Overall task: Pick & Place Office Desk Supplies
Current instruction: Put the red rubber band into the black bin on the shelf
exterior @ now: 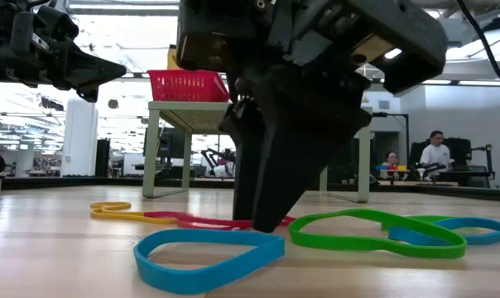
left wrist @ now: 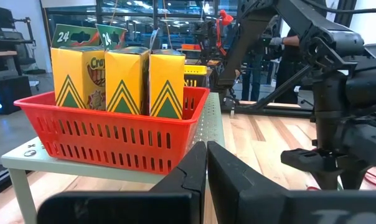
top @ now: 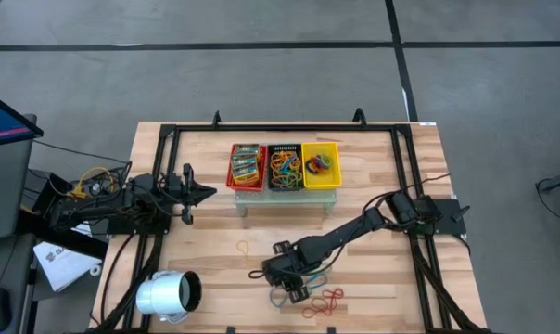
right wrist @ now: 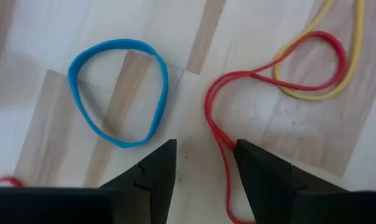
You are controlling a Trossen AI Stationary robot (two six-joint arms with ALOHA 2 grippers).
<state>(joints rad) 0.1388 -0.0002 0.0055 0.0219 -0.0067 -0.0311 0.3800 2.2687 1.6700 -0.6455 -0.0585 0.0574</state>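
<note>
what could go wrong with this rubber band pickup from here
1. The right gripper is low over the table with its jaws open, and the red band runs between the fingertips, nearer one of them, so closing may miss it.
2. That red band overlaps a yellow band, so lifting one may drag the other along.
3. The blue band lies close by and could get nudged.

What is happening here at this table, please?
The robot is sorting office supplies. The right gripper is low over the wooden table at its near edge, fingers open, among loose rubber bands: a red band lies by one finger and a blue band is beside it. Nothing is held. The left gripper waits shut in the air beside the red basket of crayon boxes.
</note>
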